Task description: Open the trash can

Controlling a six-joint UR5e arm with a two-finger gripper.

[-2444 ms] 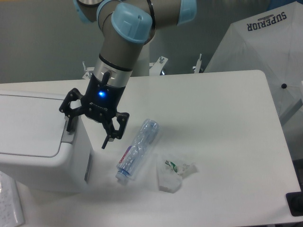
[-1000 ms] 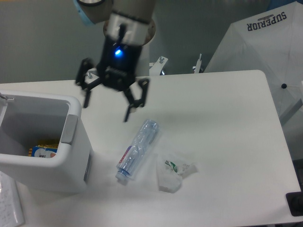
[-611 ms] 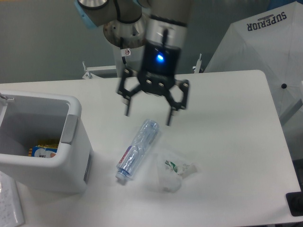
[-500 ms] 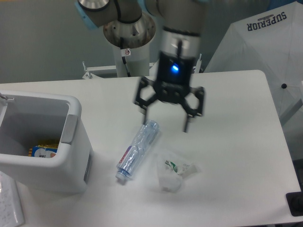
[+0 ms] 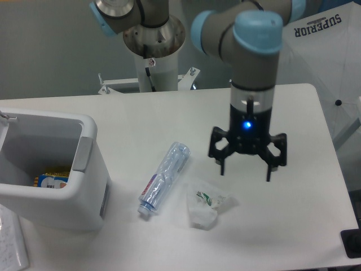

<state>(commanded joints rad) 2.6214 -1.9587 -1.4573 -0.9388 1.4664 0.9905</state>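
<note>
The black two-finger pincer (image 5: 246, 172) hangs with its fingers spread wide apart and nothing between them, tips pointing down at the white desk (image 5: 293, 113). A blue light glows on the pincer's body, and above it rises the grey arm with pale blue joint caps (image 5: 255, 45).

Taking the pincer as the landmark: just below and to the left of it lies a small crumpled clear plastic wrapper with a green mark (image 5: 206, 206), apart from the fingertips. Farther left of the pincer lies the clear crushed plastic bottle with a red-and-white label (image 5: 163, 179), on its side and slanted, cap end toward the near edge of the desk. Far to the left of the pincer, well apart from it, stands the large boxy white plastic trash can (image 5: 90, 186) with rounded corners. Its top is open, the grey inside is exposed, and a grey tab (image 5: 82, 153) sits on the rim that faces the pincer. Something yellow with a label lies at the bottom of the can (image 5: 51, 178); it looks like a packet, though too little shows to be sure. Behind and to the right of the pincer, beyond the desk, is a white fabric cover printed "SUPERIOR" (image 5: 318, 25).
</note>
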